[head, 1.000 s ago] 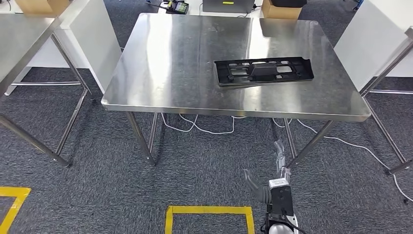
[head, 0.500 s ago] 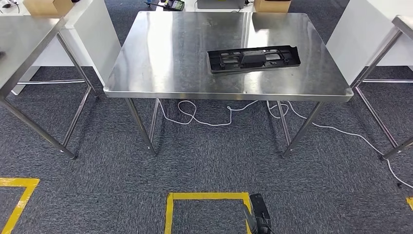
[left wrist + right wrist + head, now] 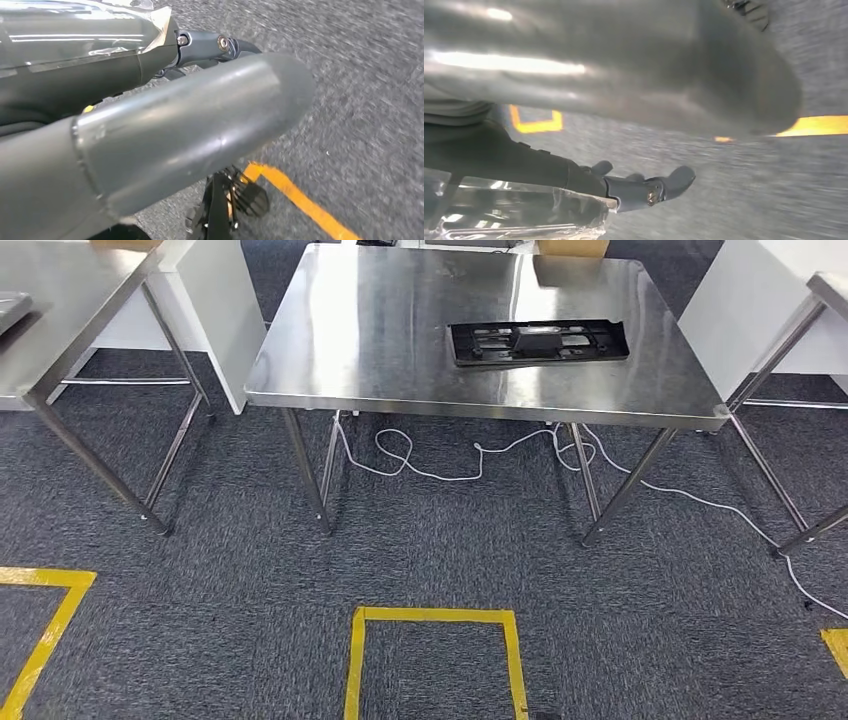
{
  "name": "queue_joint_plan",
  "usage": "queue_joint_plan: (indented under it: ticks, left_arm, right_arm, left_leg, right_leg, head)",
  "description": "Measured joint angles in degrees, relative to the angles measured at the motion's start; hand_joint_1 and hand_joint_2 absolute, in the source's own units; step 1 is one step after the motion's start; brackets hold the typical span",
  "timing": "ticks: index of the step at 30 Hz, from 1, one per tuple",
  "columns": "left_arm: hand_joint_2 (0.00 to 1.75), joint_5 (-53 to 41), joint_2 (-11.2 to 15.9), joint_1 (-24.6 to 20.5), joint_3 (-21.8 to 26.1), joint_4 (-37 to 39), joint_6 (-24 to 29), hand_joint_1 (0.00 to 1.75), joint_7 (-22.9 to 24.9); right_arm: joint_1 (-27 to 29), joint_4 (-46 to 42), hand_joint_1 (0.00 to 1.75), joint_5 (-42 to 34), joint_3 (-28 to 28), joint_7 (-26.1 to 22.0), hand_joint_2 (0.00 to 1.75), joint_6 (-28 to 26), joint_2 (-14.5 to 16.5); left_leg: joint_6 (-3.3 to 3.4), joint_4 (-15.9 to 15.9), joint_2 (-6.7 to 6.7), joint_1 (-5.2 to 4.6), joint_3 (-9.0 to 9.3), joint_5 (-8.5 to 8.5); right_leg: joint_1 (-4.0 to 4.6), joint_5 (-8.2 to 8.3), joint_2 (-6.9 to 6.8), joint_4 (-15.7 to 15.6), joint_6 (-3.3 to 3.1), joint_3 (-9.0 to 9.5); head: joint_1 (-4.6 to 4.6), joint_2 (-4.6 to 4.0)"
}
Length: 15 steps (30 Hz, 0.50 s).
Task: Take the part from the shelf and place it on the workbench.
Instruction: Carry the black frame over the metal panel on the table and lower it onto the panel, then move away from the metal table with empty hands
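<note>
The black plastic part lies flat on the steel workbench, toward the right side of its top and nearer the front edge than the back, with nothing touching it. A cardboard box sits beyond the far edge of the same top, behind the part. White cables trail over the grey carpet under the workbench, running off to the right. Yellow floor tape marks a square outline on the carpet on the near side, with 2 more pieces of tape at the near left and near right. A second steel table stands to the left, and the corner of another shows at the right edge.

The left hand hangs above the carpet close to a strip of the yellow tape; its thumb and fingers lie stretched out, apart, and nothing is in it. The right hand also hangs over the carpet, its fingers extended straight and separate from the thumb, grasping nothing.
</note>
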Motion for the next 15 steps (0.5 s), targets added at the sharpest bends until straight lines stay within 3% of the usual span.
queue_joint_plan:
  ticks: [1, 2, 3, 4, 6, 8, 9, 10, 12, 13, 14, 15]
  left_arm:
    - [0.0, 0.0, 0.0, 0.0, 0.0, 0.0, 0.1, 0.0, -0.1]
    - [0.0, -0.1, 0.0, 0.0, 0.0, 0.0, 0.2, 0.0, 0.0]
    - [0.0, -0.3, 0.0, 0.0, 0.0, 0.0, 0.4, 0.0, 0.1]
    - [0.0, -0.4, 0.0, 0.1, -0.1, 0.0, 0.6, 0.0, 0.3]
    - [0.0, -0.7, -0.1, 0.0, -0.1, 0.0, 1.0, 0.0, 0.6]
    - [0.0, -0.9, -0.2, 0.0, -0.2, 0.0, 1.2, 0.0, 0.8]
    - [0.0, -1.0, -0.2, 0.0, -0.2, 0.0, 1.2, 0.0, 0.8]
    - [0.0, -1.1, -0.2, 0.0, -0.2, 0.0, 1.2, 0.0, 0.8]
    - [0.0, -1.3, -0.3, 0.1, -0.2, 0.0, 1.2, 0.0, 0.9]
    - [0.0, -1.3, -0.2, 0.2, -0.2, 0.0, 1.3, 0.0, 0.9]
    - [0.0, -1.4, -0.2, 0.4, -0.2, 0.0, 1.3, 0.0, 0.9]
    - [0.0, -1.4, -0.2, 0.5, -0.2, 0.0, 1.3, 0.0, 0.9]
  right_arm:
    - [0.4, 0.2, 0.0, -0.2, -0.2, 0.5, 0.0, -0.1, -0.1]
    - [0.9, 0.4, 0.0, -0.3, -0.4, 0.8, 0.0, -0.2, -0.2]
    - [1.4, 0.6, 0.0, -0.3, -0.6, 1.0, 0.0, -0.2, -0.3]
    - [1.8, 0.8, 0.0, -0.2, -0.7, 1.2, 0.0, -0.2, -0.4]
    - [2.4, 1.0, 0.0, 0.3, -0.8, 1.4, 0.0, -0.2, -0.6]
    - [2.4, 1.0, 0.0, 0.9, -0.8, 1.4, 0.0, -0.2, -0.6]
    - [2.4, 1.0, 0.0, 1.2, -0.8, 1.4, 0.0, -0.2, -0.6]
    - [2.3, 1.1, 0.0, 1.4, -0.8, 1.4, 0.0, -0.2, -0.6]
    - [2.5, 1.2, 0.0, 1.9, -0.8, 1.4, 0.0, -0.4, -0.6]
    - [2.5, 1.3, 0.0, 2.2, -0.8, 1.3, 0.0, -0.5, -0.6]
    - [2.6, 1.4, 0.0, 2.4, -0.8, 1.2, 0.0, -0.7, -0.6]
    - [2.6, 1.4, 0.0, 2.5, -0.8, 1.0, 0.0, -0.9, -0.7]
  left_leg:
    - [0.18, 0.0, 0.04, -0.06, -0.98, 0.77]
    - [0.13, 0.0, 0.07, -0.13, -1.9, 1.57]
    - [0.04, 0.1, 0.12, -0.18, -2.82, 2.35]
    - [-0.08, 0.1, 0.18, -0.2, -3.75, 3.15]
    - [-0.47, 0.2, 0.27, -0.25, -5.46, 4.72]
    - [-1.09, 0.3, 0.37, -0.39, -6.57, 6.18]
    - [-1.43, 0.1, 0.47, -0.45, -6.77, 6.93]
    - [-1.79, -0.1, 0.57, -0.46, -6.85, 7.69]
    - [-2.5, -0.7, 0.53, -0.27, -7.2, 8.68]
    - [-2.83, -0.1, 0.42, -0.13, -7.71, 7.46]
    - [-3.13, 1.5, 0.3, -0.01, -8.38, 5.02]
    - [-3.39, 4.2, 0.17, 0.15, -9.09, 1.5]
  right_leg:
    - [-0.05, -2.51, 0.06, 3.6, -0.24, -0.78]
    - [-0.09, -3.86, 0.1, 6.8, -0.06, -1.07]
    - [-0.11, -3.85, 0.12, 8.8, 0.46, -0.67]
    - [-0.11, -2.8, 0.13, 9.1, 1.15, 0.51]
    - [-0.08, -0.32, 0.14, 4.2, 1.95, 5.59]
    - [0.35, -1.09, 0.18, -5.7, 1.26, 12.71]
    - [0.6, -1.97, 0.22, -9.5, 0.73, 14.95]
    - [0.92, -2.56, 0.25, -11.7, 0.22, 16.03]
    - [0.58, -1.62, 0.18, -12.0, -0.61, 15.04]
    - [0.29, -0.86, 0.07, -12.0, -1.21, 14.33]
    - [-0.02, -0.01, -0.06, -12.0, -1.83, 13.54]
    - [-0.16, 0.77, -0.2, -12.0, -2.33, 12.75]
  head:
    - [0.18, -0.01]
    - [0.23, -0.01]
    - [0.28, -0.01]
    - [0.35, -0.01]
    - [0.36, -0.01]
    - [0.33, -0.01]
    - [0.24, -0.01]
    - [0.16, -0.01]
    - [-0.09, 0.0]
    - [-0.19, 0.0]
    - [-0.35, 0.0]
    - [-0.45, 0.0]
